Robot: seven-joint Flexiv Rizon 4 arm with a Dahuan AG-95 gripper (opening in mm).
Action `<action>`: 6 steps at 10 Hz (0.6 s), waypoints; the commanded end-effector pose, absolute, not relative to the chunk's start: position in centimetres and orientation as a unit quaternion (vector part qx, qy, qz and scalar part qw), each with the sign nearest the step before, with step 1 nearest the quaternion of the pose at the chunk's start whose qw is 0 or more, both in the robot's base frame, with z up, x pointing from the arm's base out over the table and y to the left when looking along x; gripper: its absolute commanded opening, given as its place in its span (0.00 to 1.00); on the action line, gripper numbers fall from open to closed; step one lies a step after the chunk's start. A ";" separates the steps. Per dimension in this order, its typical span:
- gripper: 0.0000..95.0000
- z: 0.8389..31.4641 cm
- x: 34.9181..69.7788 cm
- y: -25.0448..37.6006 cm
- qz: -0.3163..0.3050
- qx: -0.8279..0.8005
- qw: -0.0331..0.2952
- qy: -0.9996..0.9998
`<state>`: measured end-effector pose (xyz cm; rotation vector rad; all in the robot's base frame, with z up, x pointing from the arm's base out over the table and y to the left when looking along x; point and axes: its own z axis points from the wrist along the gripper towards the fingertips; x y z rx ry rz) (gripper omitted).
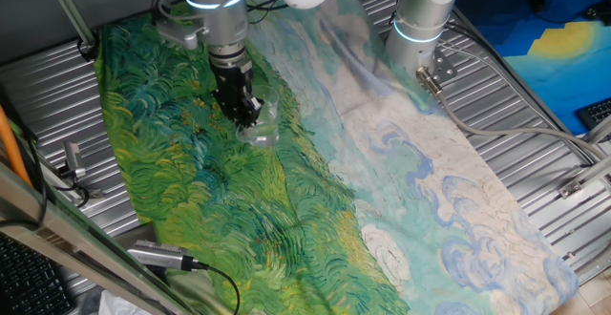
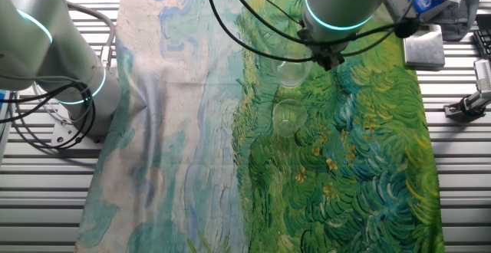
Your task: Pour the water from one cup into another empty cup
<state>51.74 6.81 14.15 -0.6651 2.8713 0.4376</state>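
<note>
Now the gripper (image 1: 246,112) is closed on the cup (image 2: 291,72), held over the cloth (image 2: 360,169).
Tilt slowly, rim above the empty cup (image 2: 288,118) just beside it, so the water lands inside.

One fixed view is looking down at the counter (image 1: 535,115) from one side. The other is facing it from opposite, overhead; both are sharing the painted cloth (image 1: 286,191) around the pincer (image 1: 246,113).
</note>
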 end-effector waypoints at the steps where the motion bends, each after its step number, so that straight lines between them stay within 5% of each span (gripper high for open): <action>1: 0.00 14.0 51.7 6.7 0.154 -0.221 0.085 0.959; 6: 0.00 13.9 51.7 6.4 0.180 -0.204 0.091 0.958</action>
